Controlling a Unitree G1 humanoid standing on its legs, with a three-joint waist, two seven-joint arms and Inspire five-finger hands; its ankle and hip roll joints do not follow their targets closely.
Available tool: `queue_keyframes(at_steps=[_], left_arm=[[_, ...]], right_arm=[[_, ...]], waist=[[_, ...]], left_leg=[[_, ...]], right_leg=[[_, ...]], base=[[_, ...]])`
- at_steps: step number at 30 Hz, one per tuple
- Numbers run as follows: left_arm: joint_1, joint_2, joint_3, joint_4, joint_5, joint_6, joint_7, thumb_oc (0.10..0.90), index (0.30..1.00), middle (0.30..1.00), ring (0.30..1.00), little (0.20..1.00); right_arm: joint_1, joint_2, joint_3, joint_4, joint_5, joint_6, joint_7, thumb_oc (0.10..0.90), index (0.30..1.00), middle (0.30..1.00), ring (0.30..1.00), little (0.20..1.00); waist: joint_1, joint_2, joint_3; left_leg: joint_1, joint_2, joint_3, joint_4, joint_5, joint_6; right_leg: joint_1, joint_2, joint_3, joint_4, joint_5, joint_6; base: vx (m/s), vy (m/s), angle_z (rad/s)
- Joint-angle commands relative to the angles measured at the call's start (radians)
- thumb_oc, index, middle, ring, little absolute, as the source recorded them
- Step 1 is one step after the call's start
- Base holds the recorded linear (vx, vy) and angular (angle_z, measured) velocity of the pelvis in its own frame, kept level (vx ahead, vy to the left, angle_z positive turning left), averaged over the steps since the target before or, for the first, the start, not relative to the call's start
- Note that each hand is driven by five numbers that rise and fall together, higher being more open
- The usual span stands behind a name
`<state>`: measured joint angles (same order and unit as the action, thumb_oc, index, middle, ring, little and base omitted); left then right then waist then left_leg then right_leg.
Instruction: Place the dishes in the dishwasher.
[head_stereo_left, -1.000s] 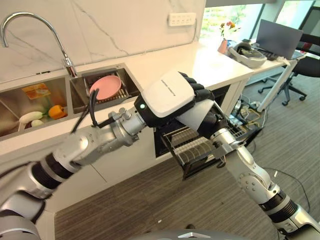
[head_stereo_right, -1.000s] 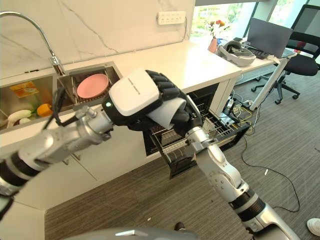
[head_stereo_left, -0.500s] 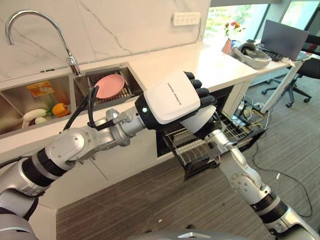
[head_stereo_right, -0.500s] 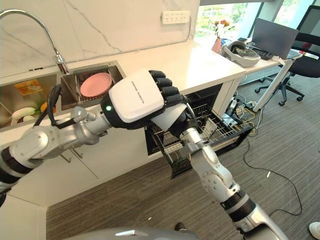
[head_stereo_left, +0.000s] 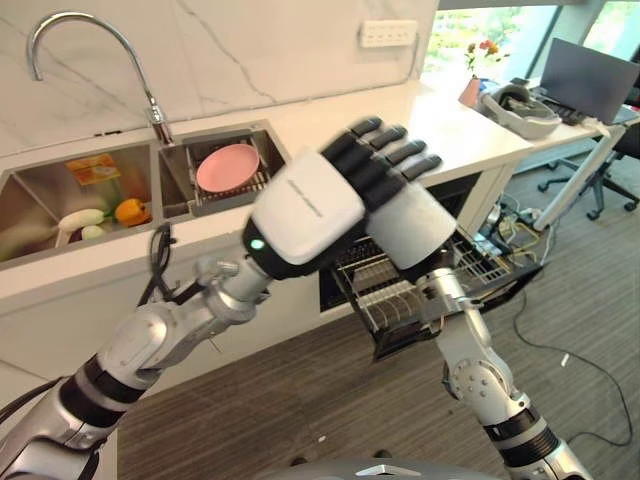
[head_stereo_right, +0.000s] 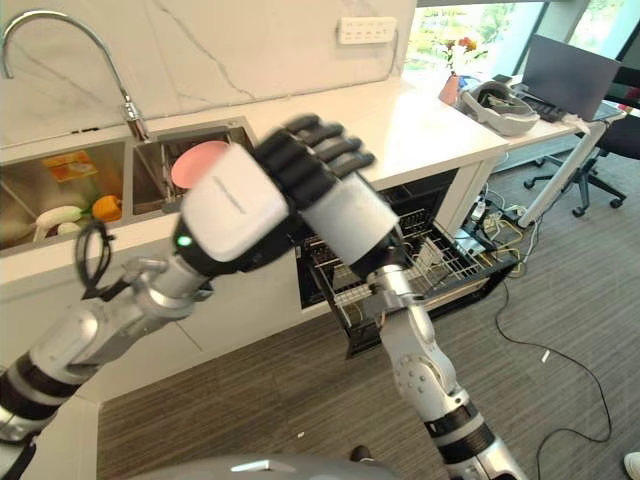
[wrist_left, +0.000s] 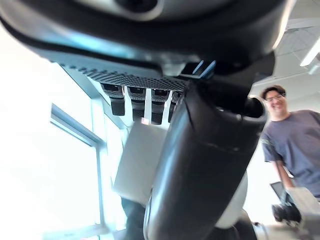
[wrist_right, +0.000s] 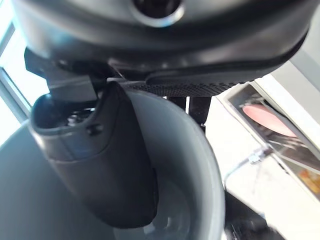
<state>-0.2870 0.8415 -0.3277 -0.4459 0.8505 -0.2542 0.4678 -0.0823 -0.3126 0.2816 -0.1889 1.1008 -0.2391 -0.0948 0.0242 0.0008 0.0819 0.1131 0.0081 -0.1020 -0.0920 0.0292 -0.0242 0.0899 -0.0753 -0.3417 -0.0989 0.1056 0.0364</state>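
Centre of the head views: the left hand (head_stereo_left: 345, 195), dark-fingered with a white back plate, raised above the counter, fingers nearly spread at the top of a pale grey round cup (head_stereo_left: 425, 228); the left wrist view shows the same fingers opened out near that pale object. The right hand (wrist_right: 97, 165) comes up from 5 o'clock; its thumb lies hooked inside the cup (wrist_right: 200, 165) against the inner wall, its fingers outside, so it grips the rim.

At 10 o'clock, a stainless-steel double sink (head_stereo_left: 150, 165) under a curved chrome tap (head_stereo_left: 95, 45); its right basin holds a wire rack bearing a round pink plate (head_stereo_left: 228, 166); its left basin holds an orange pepper (head_stereo_left: 131, 211), a pale oblong vegetable (head_stereo_left: 78, 220) and an orange packet (head_stereo_left: 92, 173).

Directly behind and below the cup, at 4 o'clock, the open dishwasher (head_stereo_right: 400, 215) under the white counter (head_stereo_right: 420, 125), its dark wire rack (head_stereo_right: 440, 265) pulled out; the items in the rack cannot be told apart.

At 2 o'clock, a pink vase of flowers (head_stereo_left: 473, 85).
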Motion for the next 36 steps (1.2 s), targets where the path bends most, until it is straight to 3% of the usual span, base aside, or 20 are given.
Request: queue_keyframes(at_steps=[1,6,10,11,13,14,15,16,17,18,19,21,26,28,31,33,34,36], left_arm=[[-0.038,-0.028,0.157,-0.022,-0.076,0.082,0.173,0.8,0.9,0.9,0.9,0.9],[0.149,-0.108,0.26,0.042,-0.136,0.082,0.209,0.8,0.9,0.9,0.9,0.9],[0.258,-0.171,0.275,0.11,-0.259,0.029,0.174,0.8,0.9,0.9,0.9,0.9],[0.313,-0.193,0.258,0.174,-0.324,0.002,0.126,0.8,0.9,0.9,0.9,0.9],[0.312,-0.195,0.257,0.176,-0.325,0.0,0.126,0.8,0.9,0.9,0.9,0.9],[0.354,-0.19,0.22,0.23,-0.365,-0.025,0.05,0.8,0.9,0.9,0.9,0.9],[0.381,-0.187,0.187,0.29,-0.388,-0.035,-0.005,0.8,0.9,0.9,0.9,0.9],[0.382,-0.187,0.171,0.291,-0.393,-0.042,-0.023,0.8,0.9,0.9,0.9,0.9],[0.395,-0.186,0.127,0.337,-0.426,-0.047,-0.083,0.8,0.9,0.9,0.9,0.9],[0.399,-0.198,0.045,0.388,-0.465,-0.059,-0.169,0.8,0.9,0.9,0.9,0.9],[0.395,-0.201,0.043,0.392,-0.467,-0.06,-0.17,0.8,0.9,0.9,0.9,0.9],[0.412,-0.247,-0.056,0.512,-0.536,-0.054,-0.262,0.8,0.9,0.9,0.9,0.9],[0.393,-0.286,-0.187,0.769,-0.526,-0.032,-0.343,0.8,0.9,0.9,0.9,0.9],[0.386,-0.303,-0.228,0.848,-0.544,-0.013,-0.391,0.8,0.9,0.9,0.9,0.9],[0.402,-0.349,-0.207,0.966,-0.631,0.027,-0.429,0.8,0.9,0.9,0.9,0.9],[0.401,-0.355,-0.202,1.002,-0.642,0.039,-0.43,0.8,0.9,0.9,0.9,0.9],[0.378,-0.366,-0.2,1.05,-0.665,0.058,-0.423,0.8,0.9,0.9,0.9,0.9],[0.358,-0.399,-0.171,1.106,-0.724,0.07,-0.41,0.8,0.9,0.9,0.9,0.9]], right_arm=[[-0.09,0.015,-0.116,-0.091,-0.023,-0.182,-0.017,0.4,0.3,0.3,0.3,0.3],[-0.069,0.035,-0.215,-0.094,-0.064,-0.23,-0.06,0.4,0.3,0.3,0.3,0.3],[-0.055,-0.027,-0.286,-0.041,-0.243,-0.207,-0.109,0.4,0.3,0.3,0.3,0.3],[-0.035,-0.132,-0.329,-0.007,-0.44,-0.161,-0.141,0.4,0.3,0.3,0.3,0.3],[-0.034,-0.133,-0.329,-0.008,-0.444,-0.161,-0.143,0.4,0.3,0.3,0.3,0.3],[-0.016,-0.255,-0.368,0.028,-0.67,-0.12,-0.167,0.4,0.3,0.3,0.3,0.3],[-0.015,-0.366,-0.372,0.06,-0.81,-0.073,-0.152,0.4,0.3,0.3,0.3,0.3],[-0.019,-0.397,-0.374,0.056,-0.838,-0.065,-0.173,0.4,0.3,0.3,0.3,0.3],[-0.035,-0.489,-0.366,0.083,-0.951,-0.028,-0.157,0.4,0.3,0.3,0.3,0.3],[-0.073,-0.59,-0.336,0.105,-0.984,0.004,-0.111,0.4,0.3,0.3,0.3,0.3],[-0.075,-0.593,-0.335,0.107,-0.983,0.004,-0.111,0.4,0.3,0.3,0.3,0.3],[-0.143,-0.671,-0.27,0.17,-1.015,0.024,-0.072,0.4,0.3,0.3,0.3,0.3],[-0.376,-0.762,-0.044,0.333,-1.015,0.052,0.003,0.4,0.3,0.3,0.3,0.3],[-0.487,-0.759,0.071,0.467,-1.034,0.074,0.029,0.4,0.3,0.3,0.3,0.3],[-0.655,-0.725,0.224,0.664,-1.049,0.109,0.066,0.4,0.3,0.3,0.3,0.3],[-0.703,-0.713,0.258,0.717,-1.058,0.118,0.072,0.4,0.3,0.3,0.3,0.3],[-0.812,-0.664,0.325,0.868,-1.109,0.141,0.051,0.4,0.3,0.3,0.3,0.3],[-0.899,-0.6,0.354,0.961,-1.128,0.155,0.024,0.4,0.3,0.3,0.3,0.3]], waist=[[0.007,-0.033,-0.039],[0.013,-0.034,-0.038],[0.012,-0.039,-0.035],[0.013,-0.045,-0.027],[0.013,-0.042,-0.029],[0.015,-0.051,-0.022],[0.018,-0.06,-0.02],[0.017,-0.062,-0.018],[0.02,-0.067,-0.016],[0.021,-0.078,-0.011],[0.021,-0.075,-0.011],[0.028,-0.087,-0.003],[0.038,-0.106,0.011],[0.048,-0.115,0.021],[0.07,-0.13,0.048],[0.079,-0.135,0.06],[0.102,-0.14,0.092],[0.109,-0.139,0.12]], left_leg=[[-0.002,-0.031,0.034,0.005,-0.067,-0.019],[-0.003,-0.032,0.03,0.005,-0.067,-0.019],[-0.005,-0.031,0.026,0.005,-0.066,-0.017],[-0.009,-0.031,0.023,0.005,-0.064,-0.016],[-0.01,-0.032,0.023,0.005,-0.063,-0.015],[-0.007,-0.03,0.02,0.005,-0.071,-0.016],[-0.011,-0.03,0.017,0.005,-0.069,-0.016],[-0.017,-0.032,0.015,0.005,-0.063,-0.015],[-0.016,-0.031,0.011,0.005,-0.069,-0.016],[-0.023,-0.032,0.01,0.005,-0.061,-0.015],[-0.025,-0.033,0.009,0.005,-0.06,-0.014],[-0.02,-0.031,0.01,0.005,-0.066,-0.015],[-0.035,-0.028,0.017,0.005,-0.054,-0.017],[-0.041,-0.025,0.017,0.005,-0.05,-0.018],[-0.06,-0.019,0.011,0.005,-0.041,-0.02],[-0.069,-0.018,0.004,0.006,-0.036,-0.02],[-0.093,-0.018,-0.006,0.011,-0.026,-0.022],[-0.116,-0.019,-0.018,0.016,-0.013,-0.022]], right_leg=[[0.062,-0.009,0.033,0.012,-0.14,0.069],[0.062,-0.008,0.029,0.012,-0.142,0.067],[0.06,-0.009,0.026,0.012,-0.142,0.065],[0.059,-0.009,0.024,0.012,-0.141,0.065],[0.058,-0.01,0.023,0.012,-0.141,0.066],[0.061,-0.007,0.021,0.014,-0.148,0.068],[0.059,-0.008,0.017,0.014,-0.147,0.07],[0.055,-0.009,0.015,0.013,-0.141,0.072],[0.056,-0.008,0.012,0.015,-0.147,0.073],[0.053,-0.009,0.009,0.013,-0.139,0.076],[0.052,-0.01,0.008,0.013,-0.139,0.076],[0.055,-0.007,0.009,0.015,-0.146,0.076],[0.038,-0.003,0.01,0.014,-0.134,0.077],[0.032,0.001,0.012,0.016,-0.133,0.075],[0.017,0.005,0.003,0.018,-0.13,0.071],[0.011,0.007,-0.001,0.019,-0.129,0.07],[-0.006,0.007,-0.011,0.024,-0.126,0.066],[-0.024,0.006,-0.022,0.03,-0.123,0.062]], base=[[0.03,-0.005,0.14],[0.01,0.0,0.07],[0.0,0.0,0.0],[-0.01,0.0,0.04],[0.01,-0.009,0.04],[0.02,-0.025,0.06],[0.0,-0.022,0.07],[-0.01,-0.017,0.07],[-0.03,-0.012,0.16],[-0.01,-0.013,0.16],[-0.03,0.0,0.12],[0.0,0.0,0.0],[0.0,0.0,0.0],[-0.02,-0.002,0.02],[-0.07,-0.035,0.02],[-0.1,-0.041,0.04],[-0.19,-0.061,0.07],[-0.13,-0.039,0.13]])
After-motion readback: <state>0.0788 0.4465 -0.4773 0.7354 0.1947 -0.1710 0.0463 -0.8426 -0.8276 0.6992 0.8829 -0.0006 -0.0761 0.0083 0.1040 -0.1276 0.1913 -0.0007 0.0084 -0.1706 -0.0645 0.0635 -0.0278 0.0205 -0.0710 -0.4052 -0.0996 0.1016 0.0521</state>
